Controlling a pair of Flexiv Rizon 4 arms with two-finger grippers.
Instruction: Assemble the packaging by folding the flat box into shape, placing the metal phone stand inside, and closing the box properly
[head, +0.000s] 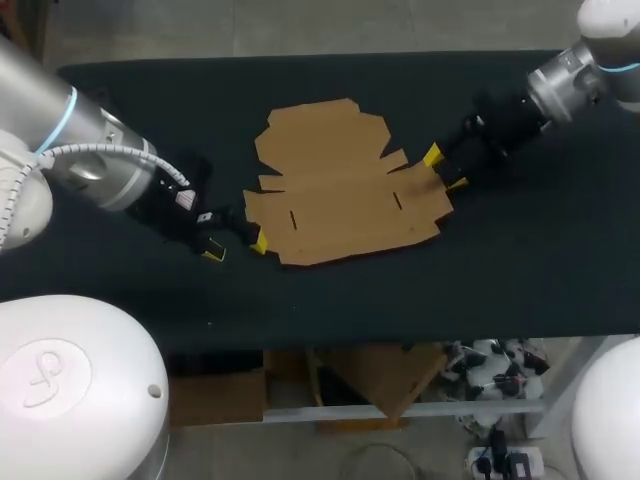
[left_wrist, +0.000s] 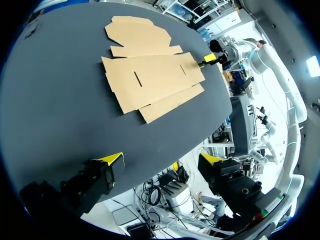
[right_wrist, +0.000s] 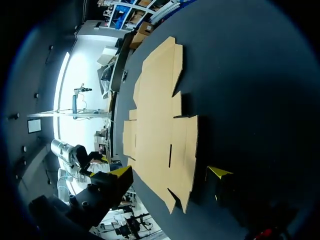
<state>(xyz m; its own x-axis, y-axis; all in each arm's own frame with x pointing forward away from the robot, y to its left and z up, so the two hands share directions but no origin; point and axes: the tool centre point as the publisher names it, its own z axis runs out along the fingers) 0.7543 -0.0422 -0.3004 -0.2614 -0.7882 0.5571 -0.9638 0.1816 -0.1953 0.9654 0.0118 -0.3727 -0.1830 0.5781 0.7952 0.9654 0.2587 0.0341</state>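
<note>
The flat cardboard box (head: 340, 195) lay unfolded, printless side up, near the middle of the black table (head: 150, 90). Its long axis ran across the table from the left arm's side to the right arm's, slightly skewed so that the right end sat a little farther from the robot. Its broad notched flap pointed toward the table's far edge and a narrow strip flap toward the near edge. The left gripper (head: 236, 249) sat low at the box's left end with its fingers spread apart and nothing held. One yellow tip was right at the box's near-left corner and the other lay off the cardboard on bare table. The right gripper (head: 445, 170) sat at the opposite end, also spread and grasping nothing. In its own wrist view the box's right edge reached into the gap between its two yellow tips, and the cardboard stretched lengthwise away ahead of it.
</note>
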